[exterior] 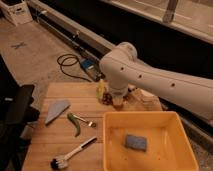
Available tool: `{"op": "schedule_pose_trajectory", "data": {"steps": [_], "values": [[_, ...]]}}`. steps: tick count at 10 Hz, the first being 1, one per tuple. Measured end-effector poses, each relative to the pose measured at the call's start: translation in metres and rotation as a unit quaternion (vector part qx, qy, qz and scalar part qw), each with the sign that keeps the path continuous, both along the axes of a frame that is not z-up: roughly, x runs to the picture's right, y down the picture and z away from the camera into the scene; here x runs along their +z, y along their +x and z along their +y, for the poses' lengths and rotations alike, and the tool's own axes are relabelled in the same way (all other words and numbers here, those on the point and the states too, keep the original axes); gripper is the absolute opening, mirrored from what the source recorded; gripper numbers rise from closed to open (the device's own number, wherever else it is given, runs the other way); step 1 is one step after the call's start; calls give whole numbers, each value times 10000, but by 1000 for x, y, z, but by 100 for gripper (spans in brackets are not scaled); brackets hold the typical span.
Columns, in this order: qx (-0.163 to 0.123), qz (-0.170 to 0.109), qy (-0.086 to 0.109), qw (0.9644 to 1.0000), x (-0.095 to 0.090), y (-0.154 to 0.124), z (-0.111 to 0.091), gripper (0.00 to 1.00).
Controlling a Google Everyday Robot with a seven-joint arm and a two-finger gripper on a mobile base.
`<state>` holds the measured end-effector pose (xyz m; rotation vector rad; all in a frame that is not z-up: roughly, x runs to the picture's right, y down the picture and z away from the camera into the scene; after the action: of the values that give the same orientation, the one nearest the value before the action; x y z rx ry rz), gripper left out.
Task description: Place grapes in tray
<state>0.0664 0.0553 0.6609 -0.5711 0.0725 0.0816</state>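
Note:
The grapes (106,99), a small dark reddish-purple bunch, hang at the tip of my gripper (112,98), well above the wooden board near its far edge. The gripper points down from the white arm (150,75) and is shut on the grapes. The yellow tray (112,145) stands on the board just in front of and to the right of the gripper; its far rim lies well below the grapes. A blue-grey sponge (135,142) lies inside the tray.
A yellow-green fruit (101,90) stands just left of the gripper, and an orange fruit (119,103) is partly hidden under it. A grey cloth (56,110), green chili (75,124) and brush (72,154) lie on the board's left half. A black cable (70,65) lies on the floor.

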Motion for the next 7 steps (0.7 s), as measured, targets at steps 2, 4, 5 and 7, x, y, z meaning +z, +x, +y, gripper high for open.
{"op": "schedule_pose_trajectory", "data": {"steps": [2, 4, 5, 7], "values": [[1, 8, -13, 10000, 0, -1, 1, 0], [14, 22, -17, 10000, -1, 1, 1, 0], [17, 15, -15, 10000, 0, 2, 0, 0], [-120, 128, 85, 9998, -2, 5, -1, 0]]}}
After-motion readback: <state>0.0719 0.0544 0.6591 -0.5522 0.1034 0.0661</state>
